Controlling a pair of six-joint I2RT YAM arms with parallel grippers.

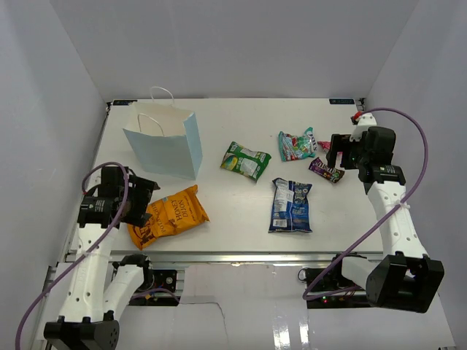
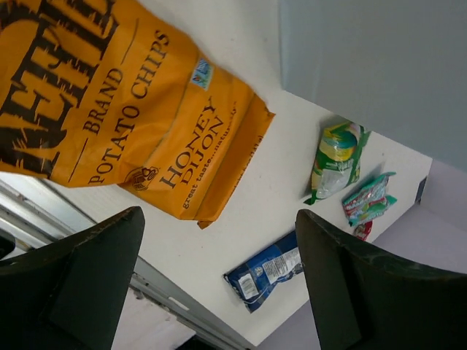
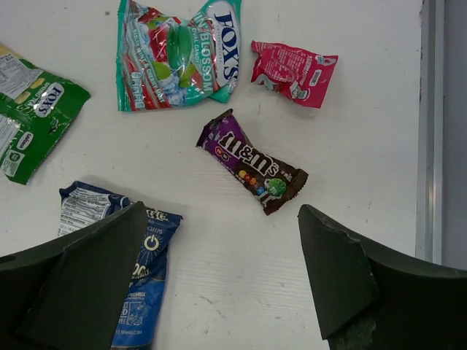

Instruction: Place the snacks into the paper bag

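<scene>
The light blue paper bag (image 1: pixel 166 144) stands upright at the back left. The orange chip bag (image 1: pixel 168 216) lies flat in front of it; it covers the upper left of the left wrist view (image 2: pixel 124 102). My left gripper (image 1: pixel 142 195) is open and empty just left of it. The green bag (image 1: pixel 246 160), teal-red candy bag (image 1: pixel 296 145), blue-white bag (image 1: pixel 290 205) and dark purple candy pack (image 1: pixel 325 170) lie mid-table. My right gripper (image 1: pixel 337 151) is open and empty above the purple pack (image 3: pixel 252 161).
A small pink-red packet (image 3: pixel 294 71) lies beyond the purple pack near the table's right edge (image 3: pixel 425 131). White walls enclose the table on the left, back and right. The table's metal front rail (image 2: pixel 168 292) runs under my left gripper.
</scene>
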